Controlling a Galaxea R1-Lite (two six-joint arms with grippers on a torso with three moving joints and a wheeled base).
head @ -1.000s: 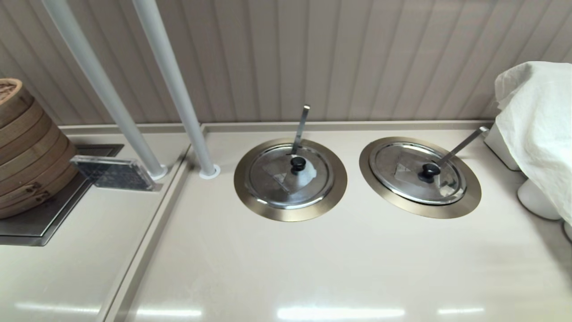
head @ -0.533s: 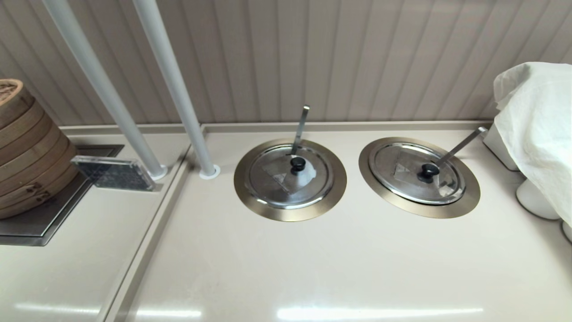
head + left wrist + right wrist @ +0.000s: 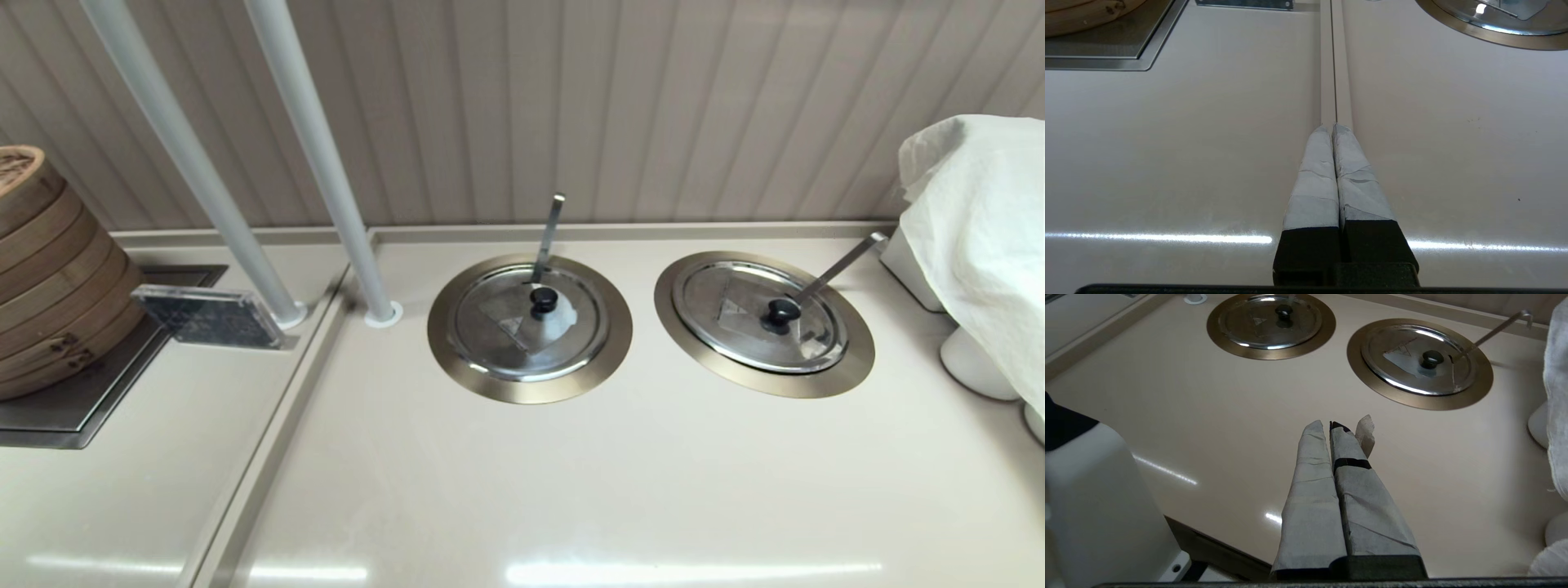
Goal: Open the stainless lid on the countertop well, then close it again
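Head view: the stainless lid (image 3: 759, 317) sits flat and closed on the countertop well (image 3: 849, 367), right of the twin lid (image 3: 526, 321) on the desk (image 3: 571, 482). Its ladle handle (image 3: 841, 267) slants up toward the back right. Neither arm appears here.

Left wrist view: the left end effector (image 3: 1333, 127) is clenched, empty, above the desk seam.

Right wrist view: the right end effector (image 3: 1331, 425) is clenched on nothing, well short of the lid. No writing is legible.

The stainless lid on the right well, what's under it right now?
The stainless lid sits closed on the countertop well, so the inside is hidden. Only a slanted ladle handle pokes out from beneath its edge; whatever the well holds cannot be seen.
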